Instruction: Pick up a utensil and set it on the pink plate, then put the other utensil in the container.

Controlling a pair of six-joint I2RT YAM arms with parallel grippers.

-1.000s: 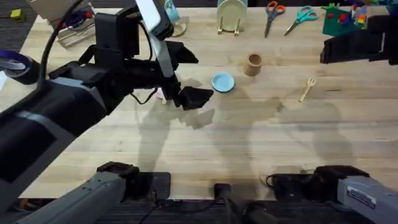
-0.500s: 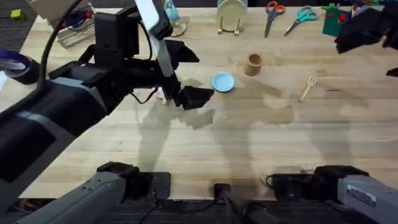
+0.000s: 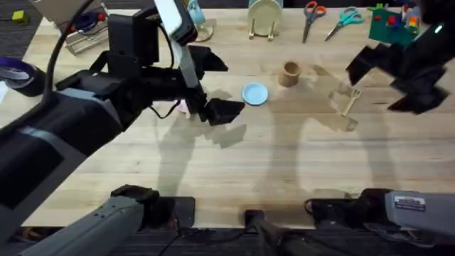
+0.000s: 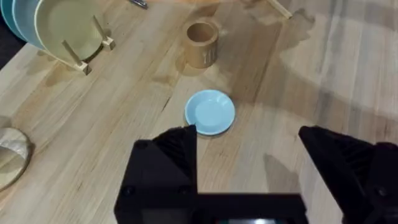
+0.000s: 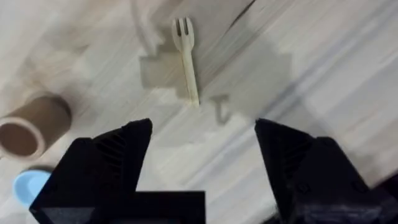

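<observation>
The left arm fills the near left of the overhead view, large and dark, reaching toward the middle of the table (image 3: pixel 284 185); its left claw (image 4: pixel 249 155) has its fingers spread wide with nothing between them, hanging above bare wood. A small patch of the pink plate (image 3: pixel 183 108) peeks out beside the arm's black links, the rest hidden under them, so whether a spoon lies on it cannot be told. Just beyond the left claw lies a small light-blue plate (image 4: pixel 210 112), and past that stands the wooden cup (image 4: pixel 201 43), upright and open at the top. Over at the right side of the table, the right claw (image 5: pixel 202 158) hangs with its fingers wide apart and holding nothing, the wooden fork (image 5: pixel 186 59) lying flat on the wood just ahead of the gap, apart from both fingers. The fork is well apart from the cup (image 3: pixel 289 72). At the far edge, a pale-green plate (image 3: pixel 264 14) stands in a wooden rack, with two pairs of scissors (image 3: pixel 328 19) beside it
</observation>
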